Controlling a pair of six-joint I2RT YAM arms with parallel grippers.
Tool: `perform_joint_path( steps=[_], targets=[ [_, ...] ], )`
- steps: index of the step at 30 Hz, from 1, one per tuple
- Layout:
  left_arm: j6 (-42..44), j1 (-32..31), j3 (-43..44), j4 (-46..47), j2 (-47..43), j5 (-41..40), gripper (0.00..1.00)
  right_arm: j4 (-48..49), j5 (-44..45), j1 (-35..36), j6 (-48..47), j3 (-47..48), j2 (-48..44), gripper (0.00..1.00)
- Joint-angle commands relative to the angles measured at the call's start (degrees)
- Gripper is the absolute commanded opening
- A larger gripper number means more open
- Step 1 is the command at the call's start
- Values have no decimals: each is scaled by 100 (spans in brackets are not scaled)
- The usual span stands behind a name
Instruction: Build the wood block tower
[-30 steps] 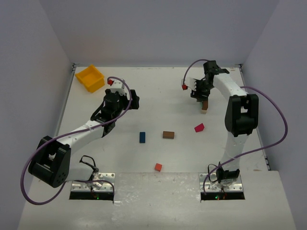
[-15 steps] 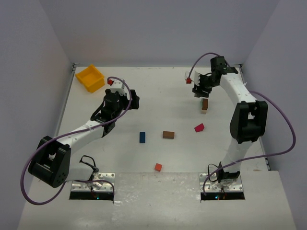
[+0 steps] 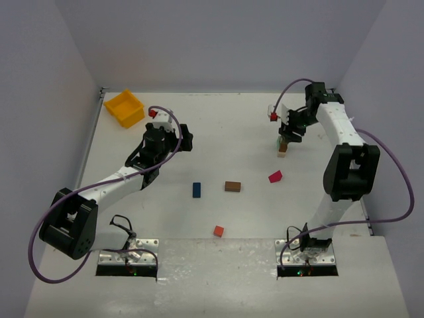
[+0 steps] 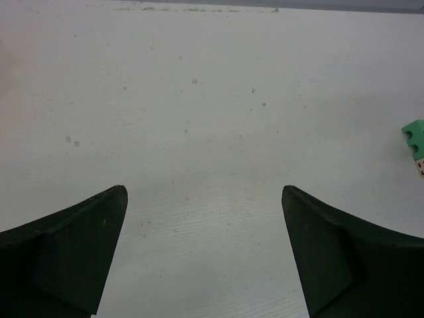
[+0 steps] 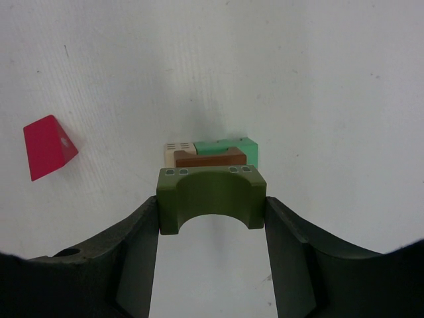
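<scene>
My right gripper (image 5: 212, 207) is shut on a dark olive-green arch block (image 5: 211, 189), arch opening facing me. Just beyond it stands the wood block tower: a brown block (image 5: 210, 158) resting on a light green block (image 5: 233, 146) and a pale block (image 5: 176, 150). From above, the right gripper (image 3: 289, 131) hangs just over the short tower (image 3: 283, 147) at the right rear. My left gripper (image 4: 204, 192) is open over bare table, with a green block (image 4: 415, 138) at the far right of its view. In the top view the left gripper (image 3: 184, 138) sits left of centre.
Loose blocks lie on the table: a magenta wedge (image 3: 275, 176) (image 5: 48, 147), a brown block (image 3: 232, 186), a blue block (image 3: 197, 189) and an orange-red block (image 3: 218, 230). A yellow bin (image 3: 124, 107) stands at the back left corner. Walls enclose the table.
The right arm has swung to the right and its gripper, still holding the arch, has risen a little, staying above the tower. The left arm has not moved.
</scene>
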Motion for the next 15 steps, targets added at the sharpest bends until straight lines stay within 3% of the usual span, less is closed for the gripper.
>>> perform_joint_path(
  steps=[1, 15],
  targets=[
    [28, 18, 133, 250, -149, 87, 100, -151, -231, 15, -274, 158, 110, 40],
    [30, 16, 195, 203, -61, 107, 100, 147, 91, 15, 19, 387, 636, 43]
  ],
)
